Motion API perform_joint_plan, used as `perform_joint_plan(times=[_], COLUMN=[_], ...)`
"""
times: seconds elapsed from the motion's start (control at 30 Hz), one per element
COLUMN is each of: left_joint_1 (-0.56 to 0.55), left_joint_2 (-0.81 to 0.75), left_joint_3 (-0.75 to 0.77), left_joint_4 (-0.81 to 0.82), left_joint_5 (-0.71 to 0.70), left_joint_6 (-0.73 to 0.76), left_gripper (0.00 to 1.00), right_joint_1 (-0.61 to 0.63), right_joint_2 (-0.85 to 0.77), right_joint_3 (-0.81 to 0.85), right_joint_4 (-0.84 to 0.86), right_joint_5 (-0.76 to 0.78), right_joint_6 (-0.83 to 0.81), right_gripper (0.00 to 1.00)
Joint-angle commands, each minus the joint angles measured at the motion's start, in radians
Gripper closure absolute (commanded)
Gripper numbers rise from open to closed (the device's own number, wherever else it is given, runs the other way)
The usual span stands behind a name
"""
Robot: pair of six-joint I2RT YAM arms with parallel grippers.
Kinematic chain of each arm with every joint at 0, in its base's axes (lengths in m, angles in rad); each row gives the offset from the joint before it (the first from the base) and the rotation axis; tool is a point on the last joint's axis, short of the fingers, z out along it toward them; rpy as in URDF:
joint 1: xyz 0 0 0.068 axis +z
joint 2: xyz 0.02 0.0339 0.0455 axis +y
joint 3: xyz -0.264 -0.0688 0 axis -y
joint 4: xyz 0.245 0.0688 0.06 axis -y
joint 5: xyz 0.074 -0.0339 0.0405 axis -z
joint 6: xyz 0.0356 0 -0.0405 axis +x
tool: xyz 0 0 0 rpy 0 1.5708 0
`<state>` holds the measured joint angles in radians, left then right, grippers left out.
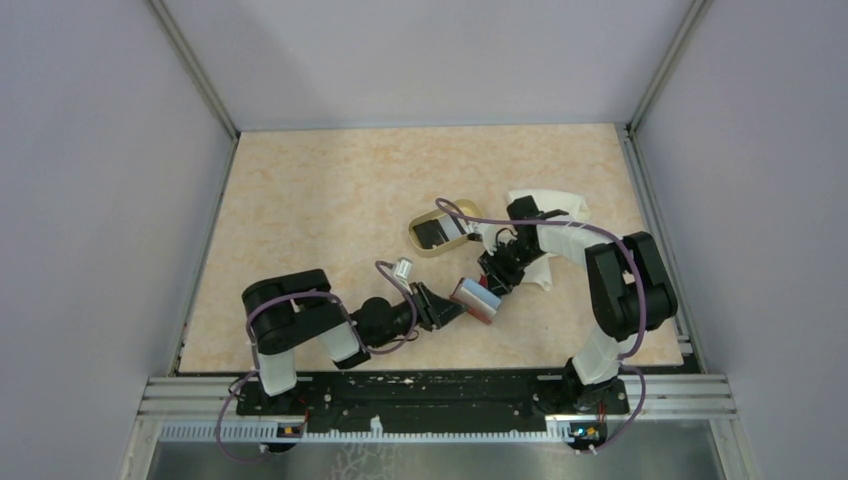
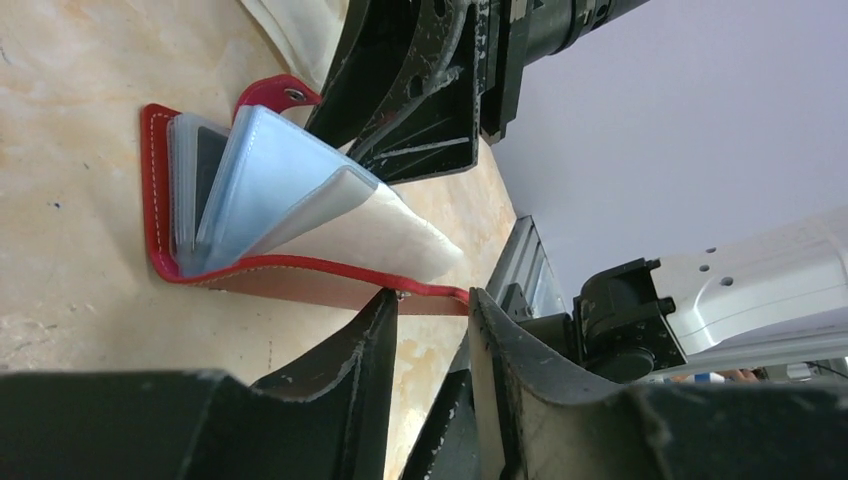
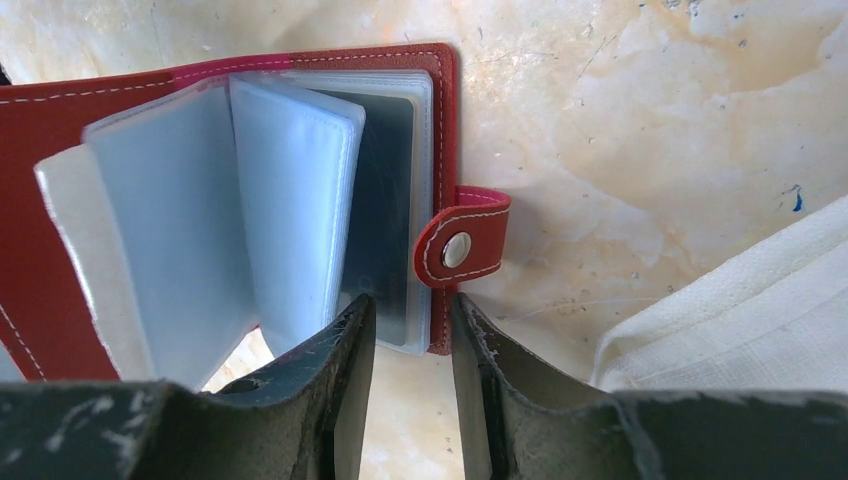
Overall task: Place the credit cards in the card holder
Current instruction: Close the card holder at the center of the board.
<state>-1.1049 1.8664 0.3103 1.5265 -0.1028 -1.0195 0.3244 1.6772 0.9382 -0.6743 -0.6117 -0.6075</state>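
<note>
1. Holder (image 1: pixel 478 298) lies open on the table (image 1: pixel 320 200), red covers spread. It is between the two grippers and near the tray (image 1: pixel 413 235), on the arms' side of it.
2. Its clear sleeves (image 3: pixel 290 200) fan upward. One dark card (image 3: pixel 385 200) shows through a sleeve against the snap-side cover. The other sleeves look pale and glossy, and whether any is filled cannot be made out.
3. Right gripper (image 3: pixel 410 305) is partly open at the holder. Its jaws stand narrow around the lower edge of the snap-side cover and the sleeves against it, just beside the snap tab (image 3: pixel 458 248).
4. Left gripper (image 2: pixel 432 300) is at the opposite cover, whose free edge lies across the small gap between the jaws. They merely flank it and do not pinch it.
5. Cards (image 1: pixel 435 233) outside the holder lie in the tray as a dark patch and a pale grey one. Their number cannot be read from above.
6. Cloth (image 1: pixel 560 205) lies under the right arm, which hides most of it. A corner shows in the right wrist view, apart from the holder.
7. In the top view the holder is small and both grippers crowd its edges, so contact cannot be judged there.
</note>
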Motion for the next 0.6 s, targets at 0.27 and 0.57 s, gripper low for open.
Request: perform_joint_plan(times=[0.27,0.57], left_joint_1=[0.083,0.089], left_joint_2=[0.038,0.015], left_joint_3=[0.115,0.196], left_joint_4=[-0.094,-0.356], left_joint_5=[0.019,0.008], left_joint_6=[-0.023,0.059], left_gripper=[0.78,0.80], right_joint_1=[-0.029,-0.060], right_joint_2=[-0.111,-0.176], right_joint_3=[0.015,0.053], right_joint_4=[-0.014,0.029], right_joint_5=[-0.004,0.018], right_joint_6=[0.012,0.011], right_gripper=[0.53,0.48])
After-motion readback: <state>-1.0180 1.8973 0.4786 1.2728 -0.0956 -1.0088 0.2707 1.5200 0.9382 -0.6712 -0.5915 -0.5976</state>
